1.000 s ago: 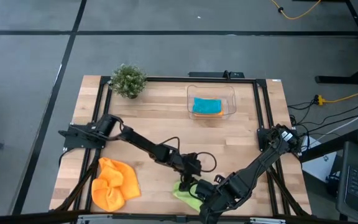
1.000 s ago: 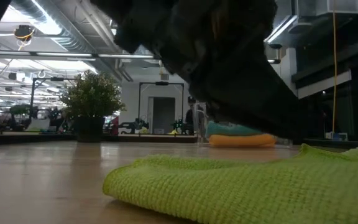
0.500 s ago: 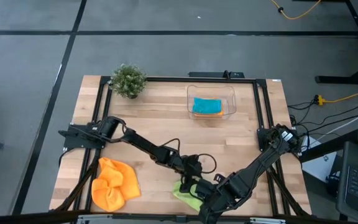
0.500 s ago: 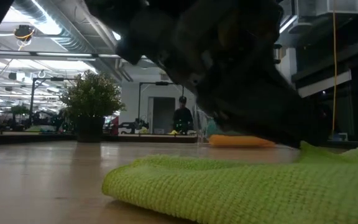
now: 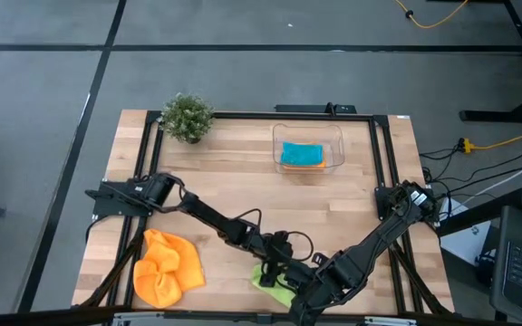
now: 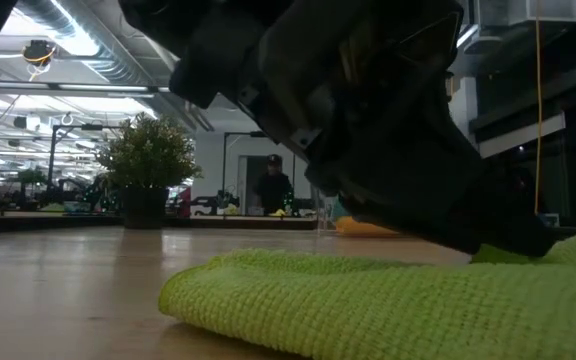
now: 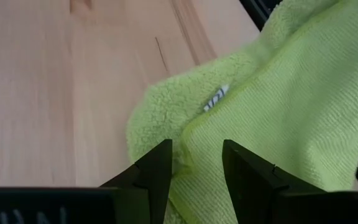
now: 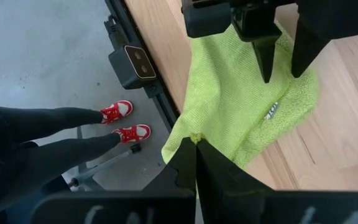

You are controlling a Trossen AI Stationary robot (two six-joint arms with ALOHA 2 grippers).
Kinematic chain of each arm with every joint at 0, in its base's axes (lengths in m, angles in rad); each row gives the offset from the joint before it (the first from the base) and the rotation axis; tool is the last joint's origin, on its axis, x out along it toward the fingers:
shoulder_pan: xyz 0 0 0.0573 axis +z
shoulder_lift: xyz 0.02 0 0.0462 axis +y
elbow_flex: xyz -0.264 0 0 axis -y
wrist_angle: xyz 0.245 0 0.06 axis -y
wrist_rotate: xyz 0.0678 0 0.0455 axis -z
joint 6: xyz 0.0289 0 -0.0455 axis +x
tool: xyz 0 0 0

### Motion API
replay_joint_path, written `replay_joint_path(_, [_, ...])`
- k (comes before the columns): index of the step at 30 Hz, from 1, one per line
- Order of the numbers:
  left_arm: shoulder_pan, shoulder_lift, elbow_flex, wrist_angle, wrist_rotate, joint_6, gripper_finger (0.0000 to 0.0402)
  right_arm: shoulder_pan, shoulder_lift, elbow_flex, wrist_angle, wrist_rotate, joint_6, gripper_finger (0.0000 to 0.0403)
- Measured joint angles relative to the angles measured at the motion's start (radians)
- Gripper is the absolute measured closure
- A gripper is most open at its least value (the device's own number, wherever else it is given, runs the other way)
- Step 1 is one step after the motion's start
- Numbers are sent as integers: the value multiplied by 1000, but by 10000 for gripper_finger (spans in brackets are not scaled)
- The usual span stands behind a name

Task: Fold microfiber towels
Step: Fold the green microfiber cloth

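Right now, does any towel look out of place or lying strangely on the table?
Yes. The lime green towel hangs partly over the table's near edge, its corner pinched in the shut right end effector, with the open left end effector over its fold. The orange towel lies crumpled, unfolded, near the left front corner.

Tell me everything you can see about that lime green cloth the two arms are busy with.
The lime green cloth is a fuzzy microfiber towel lying rumpled at the wooden table's front edge, one flap doubled over the rest. A small white label shows on its fleecy underside. The right hand is shut, pinching a bit of the edge that hangs toward the floor. The left hand stands open, its fingers straddling the folded hem. Nothing else touches it.
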Motion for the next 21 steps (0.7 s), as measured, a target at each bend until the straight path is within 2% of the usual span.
replay_joint_path(9, [0, 0, 0, -15, -54, 21, 266, 0, 0, 0, 0, 0, 0, 402])
replay_joint_path(21, [-2, 10, 0, -31, -47, 117, 266, 0, 0, 0, 0, 0, 1, 402])
